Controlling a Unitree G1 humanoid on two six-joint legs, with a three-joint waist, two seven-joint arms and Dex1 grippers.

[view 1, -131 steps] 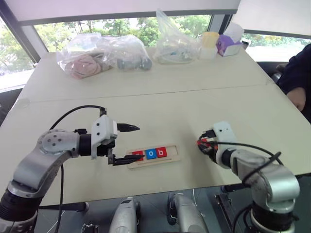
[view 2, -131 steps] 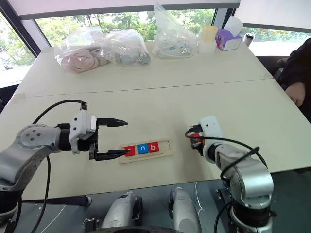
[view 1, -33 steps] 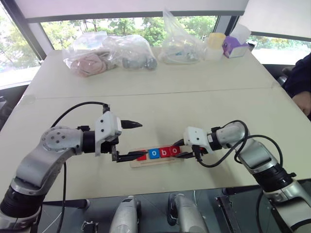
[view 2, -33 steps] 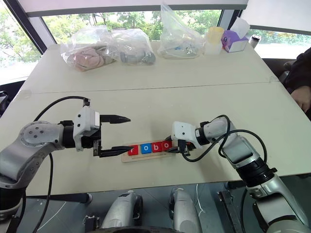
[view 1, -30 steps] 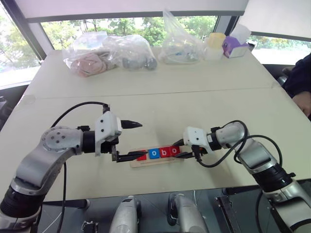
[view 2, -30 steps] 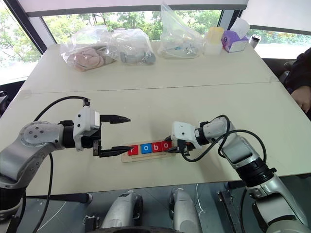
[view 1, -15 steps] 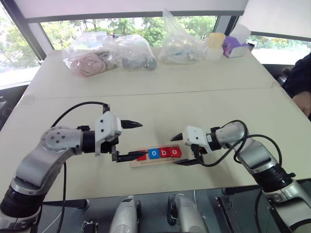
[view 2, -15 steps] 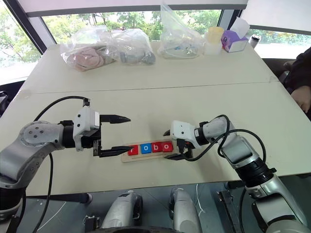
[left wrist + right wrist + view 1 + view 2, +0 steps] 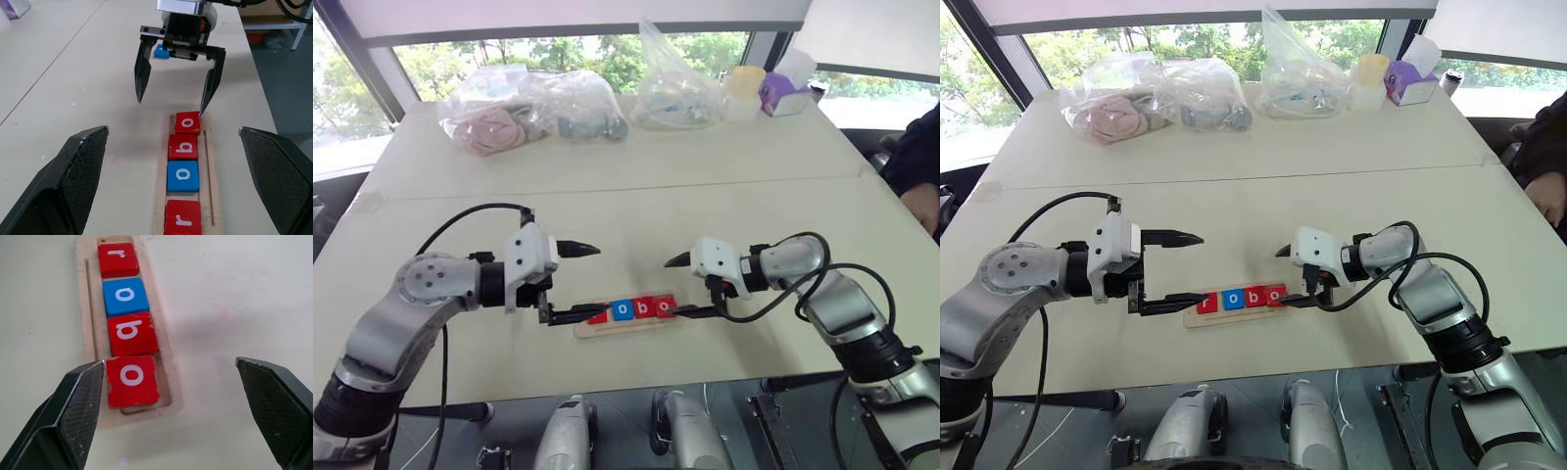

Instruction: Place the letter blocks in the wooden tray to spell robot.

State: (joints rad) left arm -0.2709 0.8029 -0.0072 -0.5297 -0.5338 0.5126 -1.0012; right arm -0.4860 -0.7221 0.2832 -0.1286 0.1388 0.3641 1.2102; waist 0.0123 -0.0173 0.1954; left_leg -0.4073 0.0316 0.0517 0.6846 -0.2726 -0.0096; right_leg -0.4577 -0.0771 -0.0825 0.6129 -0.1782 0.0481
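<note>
Left eye view: the wooden tray (image 9: 625,321) is seen lying close to the near edge of the worktop (image 9: 636,186), about midway along it. 4 letter blocks (image 9: 636,308) are seated in its recess, reading r, o, b, o in red, blue, red, red; the slot at the tray's right end is filled. The left gripper (image 9: 579,282) is held at the tray's left end, its fingers (image 9: 576,250) spread wide and holding nothing. The right gripper (image 9: 686,287) is held at the tray's right end, its fingers spread wide and empty, one fingertip beside the last o. Clear plastic bags (image 9: 533,103) are seen along the far edge.
</note>
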